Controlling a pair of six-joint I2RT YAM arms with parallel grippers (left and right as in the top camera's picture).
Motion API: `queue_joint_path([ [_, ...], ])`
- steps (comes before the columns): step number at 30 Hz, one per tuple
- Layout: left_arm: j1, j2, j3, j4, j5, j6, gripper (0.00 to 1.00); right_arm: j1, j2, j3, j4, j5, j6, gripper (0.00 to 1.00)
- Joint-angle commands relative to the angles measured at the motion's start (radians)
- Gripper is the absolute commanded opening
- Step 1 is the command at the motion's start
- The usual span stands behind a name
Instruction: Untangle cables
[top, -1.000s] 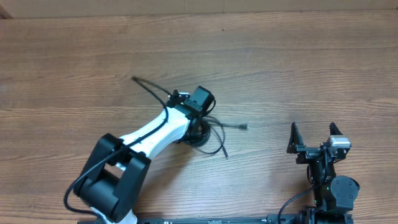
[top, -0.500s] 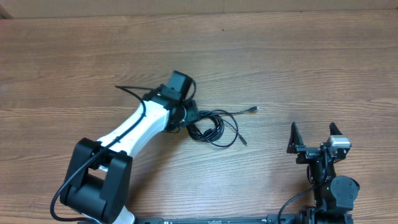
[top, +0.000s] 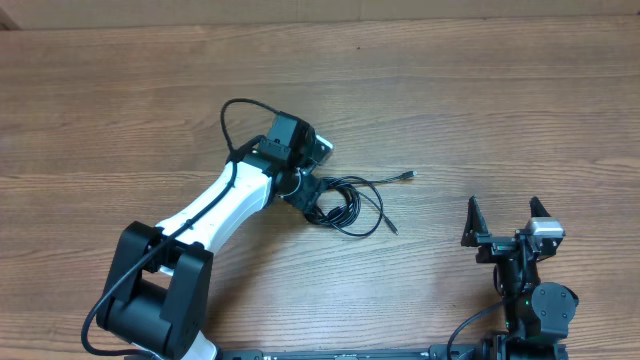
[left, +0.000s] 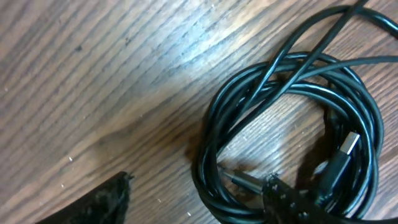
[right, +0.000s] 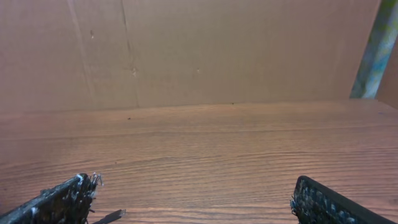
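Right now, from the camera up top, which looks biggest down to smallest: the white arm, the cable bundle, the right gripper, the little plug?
1. white arm
2. right gripper
3. cable bundle
4. little plug

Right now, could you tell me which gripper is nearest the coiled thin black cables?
The left gripper, open at the coiled black cables; the right gripper sits far off.

A brown wood-grain desk (top: 480, 100) fills the frame. Near the middle, black cables (top: 345, 205) lie on it in a loose coil, with one thin end and its small plug (top: 408, 176) trailing to the right.
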Motion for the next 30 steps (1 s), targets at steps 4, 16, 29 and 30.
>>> queue_joint_path([
  [4, -0.006, -0.023, 0.008, 0.01, 0.008, 0.109, 0.66, 0.005, -0.012, -0.011, 0.003, -0.002, 0.007, 1.0],
  [16, -0.006, 0.047, 0.008, 0.04, 0.015, 0.082, 0.5, 0.005, -0.012, -0.011, 0.003, -0.002, 0.007, 1.0],
  [29, -0.006, 0.109, 0.008, 0.063, 0.016, 0.03, 0.42, 0.005, -0.012, -0.011, 0.003, -0.002, 0.007, 1.0],
  [30, -0.006, 0.112, 0.008, 0.063, 0.016, 0.03, 0.41, 0.005, -0.012, -0.011, 0.003, -0.002, 0.007, 1.0],
])
